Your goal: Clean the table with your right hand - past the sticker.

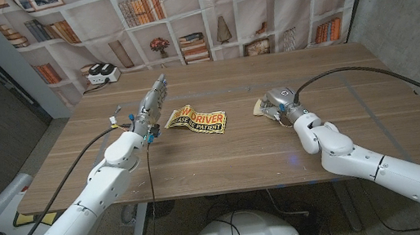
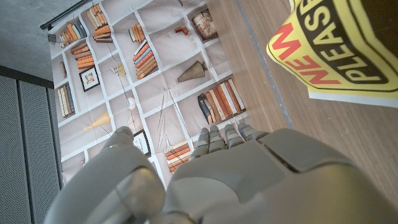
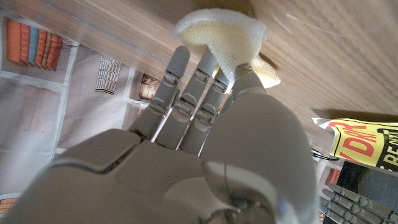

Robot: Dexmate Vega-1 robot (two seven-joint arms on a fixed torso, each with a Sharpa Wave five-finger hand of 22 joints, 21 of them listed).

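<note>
A yellow and black sticker [image 1: 198,121] lies on the wooden table [image 1: 232,160] near its middle; it also shows in the left wrist view [image 2: 336,50] and the right wrist view [image 3: 367,146]. My right hand [image 1: 280,104] is on the table to the sticker's right, holding a cream sponge [image 1: 259,109] on its sticker side. In the right wrist view its fingers [image 3: 199,87] grip the folded sponge [image 3: 227,37] against the wood. My left hand [image 1: 152,106] stands just left of the sticker, fingers straight and holding nothing [image 2: 236,180].
A white box with black parts [image 1: 102,73] sits at the table's far left corner. A black cable [image 1: 368,70] arcs over the table from my right hand towards the right edge. A bookshelf backdrop hangs behind the table.
</note>
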